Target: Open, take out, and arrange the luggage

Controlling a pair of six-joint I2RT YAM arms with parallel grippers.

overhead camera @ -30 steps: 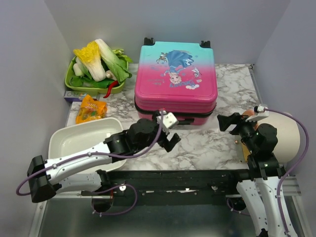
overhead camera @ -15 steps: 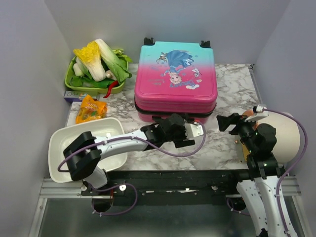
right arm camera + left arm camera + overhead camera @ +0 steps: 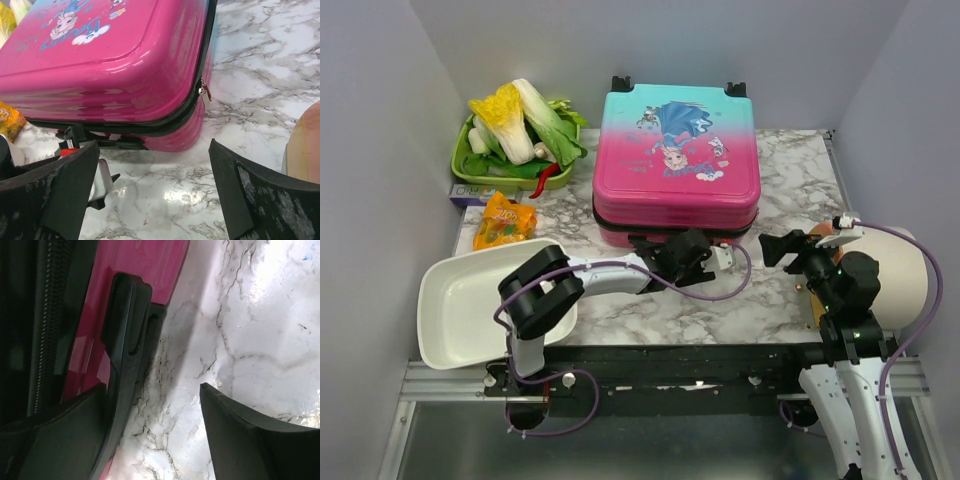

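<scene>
Luggage [image 3: 675, 160] closed, lying flat at the back of the marble surface [image 3: 790, 180]. My left fingers [image 3: 240, 435] spread wide beside its black handle [image 3: 125, 325], holding nothing. My right fingers [image 3: 70, 185] wide too, empty, near its front corner.

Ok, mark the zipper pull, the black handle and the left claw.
zipper pull [image 3: 205, 94]: right wrist view, metal tab.
handle [image 3: 127, 315]: left wrist view, grip bar.
left claw [image 3: 152, 390]: left wrist view, between fingertips.

The pink-to-teal luggage [image 3: 676, 160] lies flat and closed on the marble, princess print up, wheels at the far edge.
</scene>
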